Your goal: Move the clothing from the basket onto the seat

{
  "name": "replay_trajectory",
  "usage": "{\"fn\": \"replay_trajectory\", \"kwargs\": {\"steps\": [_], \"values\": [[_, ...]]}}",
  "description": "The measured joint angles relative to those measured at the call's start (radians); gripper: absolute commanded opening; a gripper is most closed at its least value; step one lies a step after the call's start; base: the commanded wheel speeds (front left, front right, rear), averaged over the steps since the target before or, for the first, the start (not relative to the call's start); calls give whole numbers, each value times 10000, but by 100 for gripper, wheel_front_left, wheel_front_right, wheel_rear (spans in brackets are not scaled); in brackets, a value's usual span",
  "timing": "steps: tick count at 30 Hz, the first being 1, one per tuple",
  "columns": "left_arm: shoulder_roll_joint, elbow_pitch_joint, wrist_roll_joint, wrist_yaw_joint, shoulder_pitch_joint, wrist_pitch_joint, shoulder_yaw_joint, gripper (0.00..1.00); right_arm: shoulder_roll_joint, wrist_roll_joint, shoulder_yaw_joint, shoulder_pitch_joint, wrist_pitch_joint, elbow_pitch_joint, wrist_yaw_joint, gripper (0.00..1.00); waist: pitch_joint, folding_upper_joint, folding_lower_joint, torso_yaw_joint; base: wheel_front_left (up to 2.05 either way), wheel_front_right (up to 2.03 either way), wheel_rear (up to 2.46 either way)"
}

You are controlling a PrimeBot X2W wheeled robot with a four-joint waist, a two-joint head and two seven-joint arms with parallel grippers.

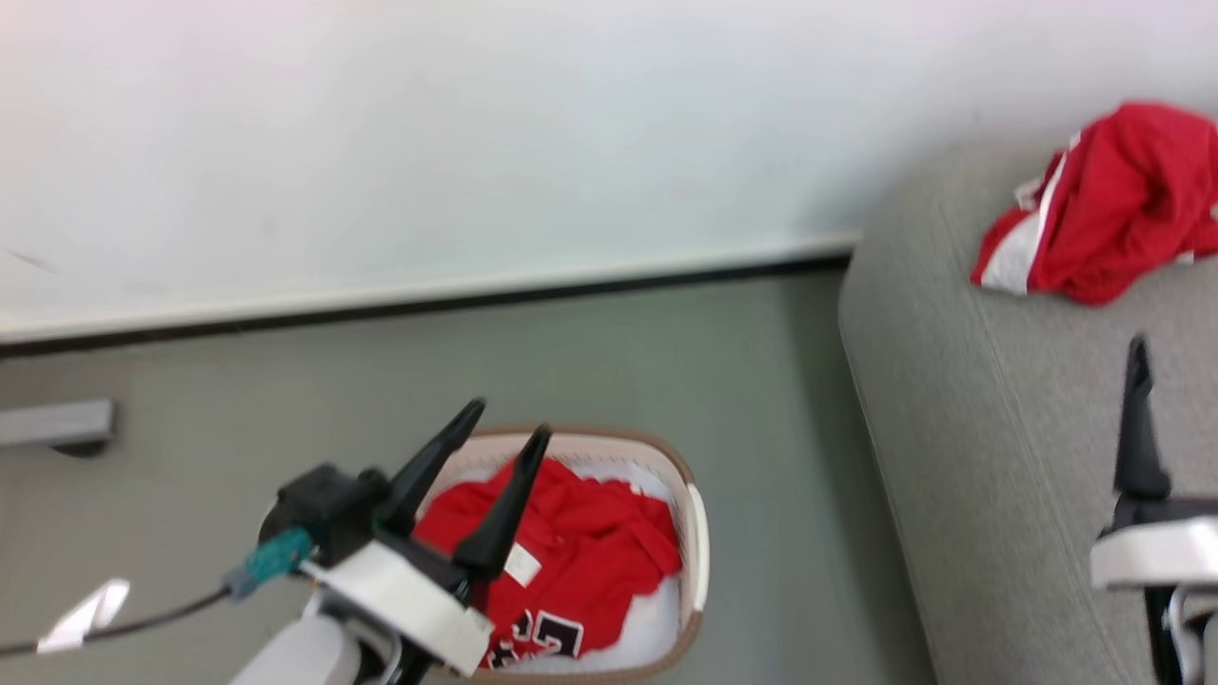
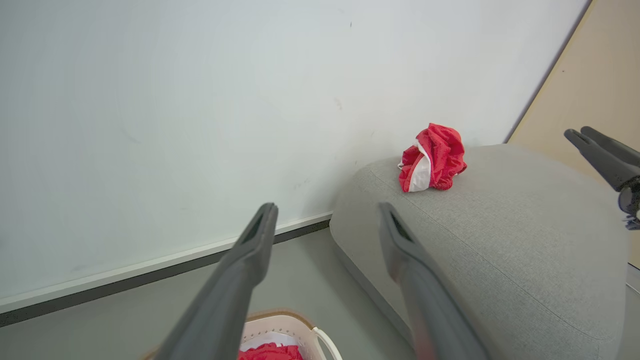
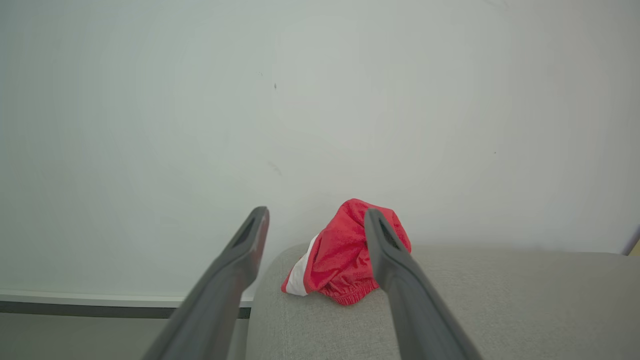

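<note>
Hovering with both grippers empty: one red piece is on the seat, one is in the basket.
In your head view the left gripper sits at the lower left, fingers spread apart above the basket, where the red jersey lies crumpled on a white cloth. The red garment rests at the upper right, bunched on the grey seat. Your right wrist view shows the right gripper with fingers apart, clear of that garment.

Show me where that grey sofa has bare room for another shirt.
Most of the sofa is bare: the stretch from the red garment at its wall-side corner toward the near edge. Crowded: that corner, and the basket holding the jersey.
</note>
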State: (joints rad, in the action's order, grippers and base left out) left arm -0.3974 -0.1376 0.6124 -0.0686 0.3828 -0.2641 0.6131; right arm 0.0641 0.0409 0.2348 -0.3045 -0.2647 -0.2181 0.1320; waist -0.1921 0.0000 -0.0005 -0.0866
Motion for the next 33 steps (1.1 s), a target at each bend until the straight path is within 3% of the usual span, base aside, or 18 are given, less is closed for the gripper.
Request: {"fn": "replay_trajectory", "kwargs": {"steps": [17, 25, 33], "values": [[1584, -518, -2105, -305, -3431, -2, -3338, 100, -151, -1197, -2050, 3384, -2, 832, 0, 100, 2095, 0, 2, 1536, 0, 0, 0], [2278, -796, -2742, -535, -4054, -2, -4539, 100, -150, -1622, -2307, 3919, 0, 627, 0, 100, 2388, 0, 3, 1717, 0, 0, 0], [2625, -955, -3030, -589, -4160, -2, -4974, 100, -148, -1806, -2424, 3987, -2, 491, 0, 100, 2422, 0, 5, 1648, 0, 0, 0]]}}
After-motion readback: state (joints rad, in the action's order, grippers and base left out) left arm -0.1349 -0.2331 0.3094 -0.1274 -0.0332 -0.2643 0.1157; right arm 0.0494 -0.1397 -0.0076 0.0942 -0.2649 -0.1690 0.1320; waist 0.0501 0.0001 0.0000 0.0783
